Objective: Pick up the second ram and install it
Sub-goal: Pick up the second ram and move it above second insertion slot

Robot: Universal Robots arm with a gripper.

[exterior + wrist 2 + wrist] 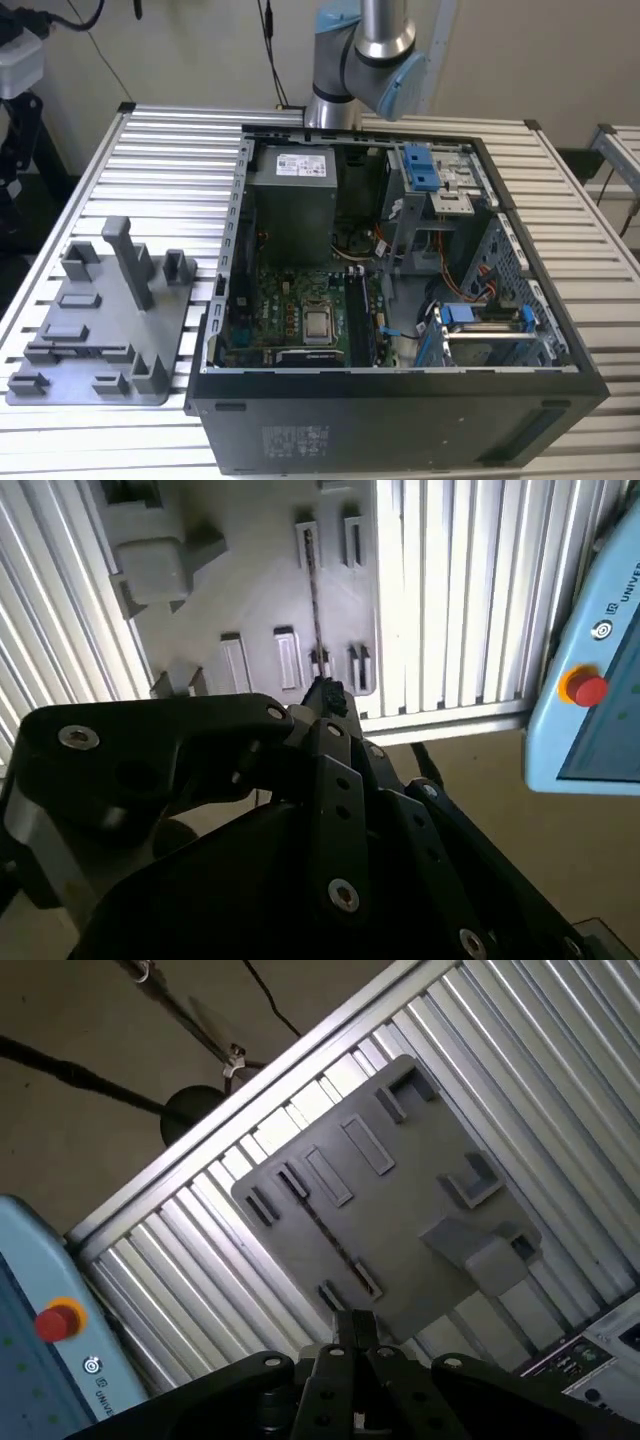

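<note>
2nd ram stands on its thin edge in a slot of the grey fixture tray, seen in both wrist views as 1 narrow dark strip running between 2 pairs of small holders. The tray lies on the ribbed metal counter, at the exterior view's left, w/ several upright posts on it. Claw hangs well above the tray, tips pressed together w/ nothing between them, lined up approx. w/ 1 end of the stick. At the exterior view's right sits an open PC case. Inside it are a green mobo w/ a CPU socket, a grey PSU, 2 blue drive caddies and loose cables. A pale-blue pendant w/ a red button sits off the counter's edge.
</note>
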